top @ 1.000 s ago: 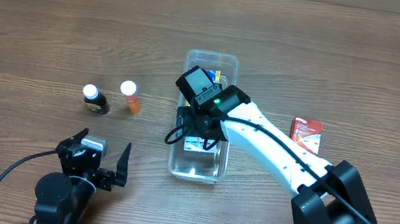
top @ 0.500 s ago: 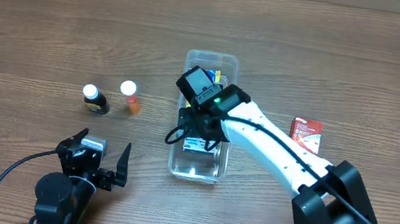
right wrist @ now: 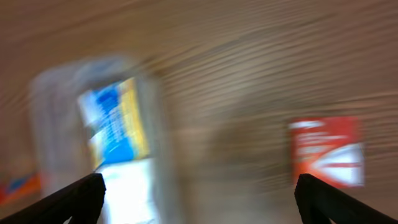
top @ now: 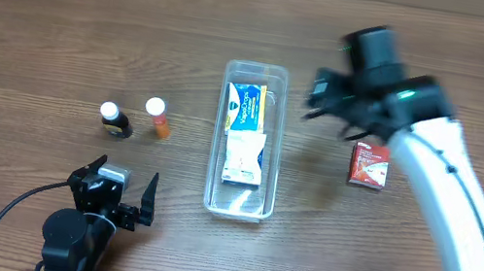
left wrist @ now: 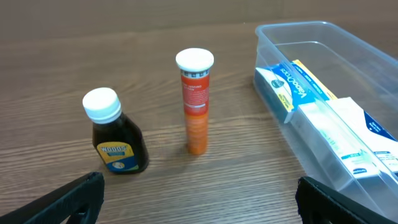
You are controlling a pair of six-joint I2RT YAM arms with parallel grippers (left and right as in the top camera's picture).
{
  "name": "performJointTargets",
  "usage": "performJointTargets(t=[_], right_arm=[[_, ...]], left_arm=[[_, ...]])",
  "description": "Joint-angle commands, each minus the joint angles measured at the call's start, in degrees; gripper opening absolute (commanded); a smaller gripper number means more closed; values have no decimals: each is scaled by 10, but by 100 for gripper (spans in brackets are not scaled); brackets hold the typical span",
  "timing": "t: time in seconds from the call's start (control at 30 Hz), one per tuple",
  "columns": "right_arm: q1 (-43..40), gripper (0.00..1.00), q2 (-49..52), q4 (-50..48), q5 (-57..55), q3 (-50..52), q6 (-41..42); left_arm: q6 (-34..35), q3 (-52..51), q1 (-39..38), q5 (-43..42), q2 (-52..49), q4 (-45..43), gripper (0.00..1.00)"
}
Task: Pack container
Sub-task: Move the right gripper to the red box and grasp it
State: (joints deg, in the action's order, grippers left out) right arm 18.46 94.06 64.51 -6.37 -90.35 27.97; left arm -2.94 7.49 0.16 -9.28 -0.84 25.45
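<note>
One desk (top: 65, 17) carries one clear container (top: 236, 205). Two boxes lie inside it: one blue and yellow box (top: 247, 107) at the far end and one white box (top: 244, 159) nearer. To the left stand two white-capped bottles: one dark bottle (top: 113, 119) and one orange tube (top: 158, 117). One red packet (top: 369, 165) lies on the right. There are two tools: the left tool (top: 123, 185) at the near left and the right tool (top: 340, 108) at the far right.

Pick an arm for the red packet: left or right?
Right. Its open hand hovers close to the red packet, on the same side of the container. The left hand sits on the container's left side.
</note>
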Motion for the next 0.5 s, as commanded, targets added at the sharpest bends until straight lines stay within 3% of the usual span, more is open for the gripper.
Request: performJointTargets(t=[0.0, 0.17, 0.47], right_arm=[[-106, 100, 24, 9, 23, 29, -83], [-170, 100, 60, 2, 42, 69, -129], [-159, 100, 97, -77, 38, 160, -129]], left_arm=[[8, -2, 6, -7, 5, -2, 100], [8, -2, 6, -7, 5, -2, 100], [8, -2, 6, -7, 5, -2, 100]])
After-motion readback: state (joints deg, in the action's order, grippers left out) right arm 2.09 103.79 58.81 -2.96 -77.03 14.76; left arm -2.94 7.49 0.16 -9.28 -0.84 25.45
